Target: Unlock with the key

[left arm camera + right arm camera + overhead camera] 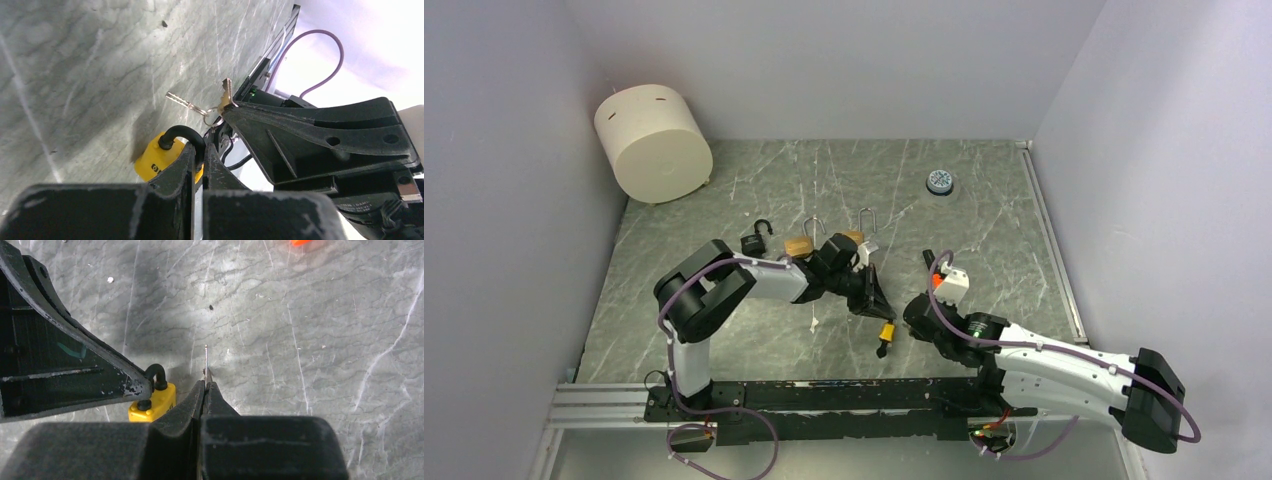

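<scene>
A small yellow padlock with a black shackle hangs at the table's front middle. My left gripper is shut on the shackle, and the yellow body sits just past the fingertips. My right gripper is right beside it, shut on a silver key. The blade sticks out past the fingertips, just to the right of the padlock and apart from it. In the left wrist view a second key dangles from the same ring off the right gripper.
A black padlock and two brass padlocks lie open behind the left arm. A white paper roll stands at the back left. A round blue disc lies at the back, and an orange-black piece lies near the right arm.
</scene>
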Robot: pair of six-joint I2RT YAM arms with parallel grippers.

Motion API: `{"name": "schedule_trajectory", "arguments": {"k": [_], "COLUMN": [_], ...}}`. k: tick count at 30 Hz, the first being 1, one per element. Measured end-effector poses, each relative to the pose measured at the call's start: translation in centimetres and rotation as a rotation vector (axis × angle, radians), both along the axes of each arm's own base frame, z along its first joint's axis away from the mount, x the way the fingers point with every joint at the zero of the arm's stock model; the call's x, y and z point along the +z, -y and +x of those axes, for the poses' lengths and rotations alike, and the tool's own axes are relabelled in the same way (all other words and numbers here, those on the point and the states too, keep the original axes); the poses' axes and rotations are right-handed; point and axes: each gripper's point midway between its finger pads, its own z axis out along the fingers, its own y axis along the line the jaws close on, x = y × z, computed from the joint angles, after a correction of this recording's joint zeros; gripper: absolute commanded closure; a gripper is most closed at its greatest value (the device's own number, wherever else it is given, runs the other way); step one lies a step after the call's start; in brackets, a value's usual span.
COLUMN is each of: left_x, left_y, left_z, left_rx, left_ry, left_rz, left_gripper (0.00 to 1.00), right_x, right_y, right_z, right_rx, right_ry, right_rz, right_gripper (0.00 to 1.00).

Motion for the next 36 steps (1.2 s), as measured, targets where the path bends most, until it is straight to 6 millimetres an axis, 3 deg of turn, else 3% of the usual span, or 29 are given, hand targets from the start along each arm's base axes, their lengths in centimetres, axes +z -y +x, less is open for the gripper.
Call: {"name": "schedule_trajectory", "arguments": {"k": [8,21,28,36], "left_x": [-0.7,-1.3,-1.8,-3.0], "left_y": [-2.1,-3.7,-3.7,-4.6], "left_z": [1.1,1.7,1.7,1.6], "left_rx": [0.043,0.065,0.065,0.086], "left_ry": [-0.076,-0.099,-0.100,-0.125], "left_rz": [-0.053,-0.076,-0.090,-0.078], "left_gripper": [0.94,0.87,0.74,0.70], "right_x": [-0.4,-0.3,0.0,0.1], "right_y": [-0.4,-1.4,-2.2,-2.5], "right_z": [-0.1,0.0,0.1,0.2], "right_rx": [0.012,0.040,0.071,0.082], "right_ry": [-0.012,-0.018,-0.009,-0.003], "right_rz": [0.015,0.039,0.063,0.066], "right_gripper": [1.00,1.00,1.00,1.00]}}
